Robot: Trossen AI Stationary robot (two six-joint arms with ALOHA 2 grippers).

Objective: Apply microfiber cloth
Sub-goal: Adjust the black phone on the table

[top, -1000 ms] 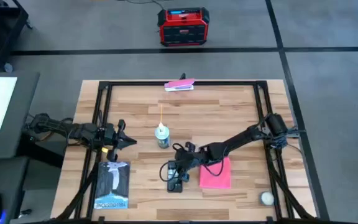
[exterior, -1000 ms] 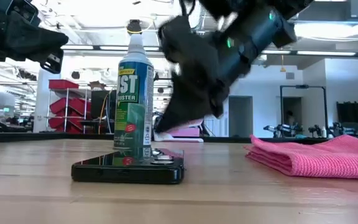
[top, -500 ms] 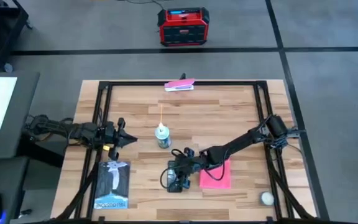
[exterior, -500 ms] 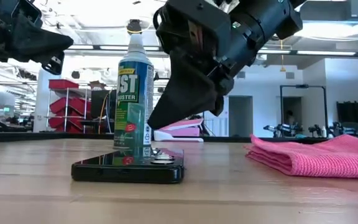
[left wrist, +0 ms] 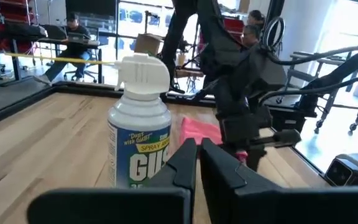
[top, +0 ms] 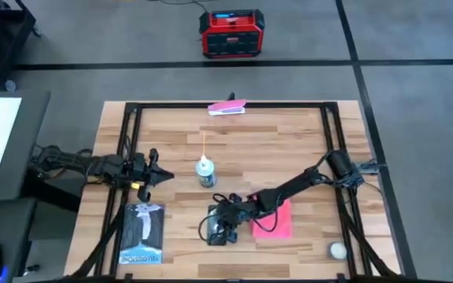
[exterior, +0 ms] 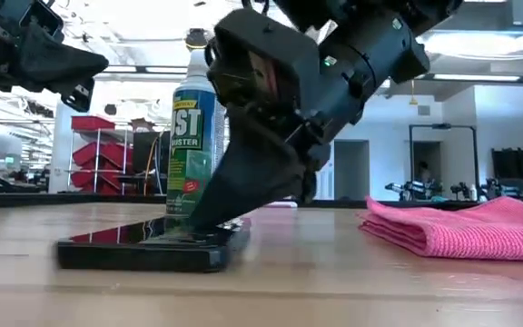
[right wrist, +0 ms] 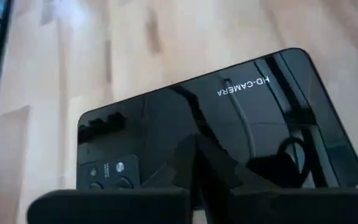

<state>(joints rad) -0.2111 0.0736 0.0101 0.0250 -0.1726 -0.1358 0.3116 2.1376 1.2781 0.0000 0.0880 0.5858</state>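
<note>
High view shows the right gripper [top: 225,221] reached across to the black phone [top: 221,226], which lies near the front of the table [top: 289,149], while the microfiber cloth [top: 277,222] lies flat just to the phone's right, untouched and partly under the right arm. From the low view the right gripper [exterior: 209,218] has its fingers drawn together into a single tip that presses on the phone's [exterior: 143,250] top face; nothing is held between them, and the right wrist view confirms the closed fingers resting on the glossy phone [right wrist: 204,130]. The left gripper [top: 157,174] waits near the left edge, beside the spray can [top: 204,171], its fingers likewise together and empty. To do this step well, the right arm would likely need to lift off the phone, move right, and pinch the cloth at a near edge or corner rather than its middle, so that the fabric hangs clear and can be laid over the phone's back without dragging the phone or knocking the can. The cloth is a folded rectangle whose long axis runs near to far, tilted slightly; in the low view the cloth [exterior: 466,227] presents its folded edge towards the phone.
</note>
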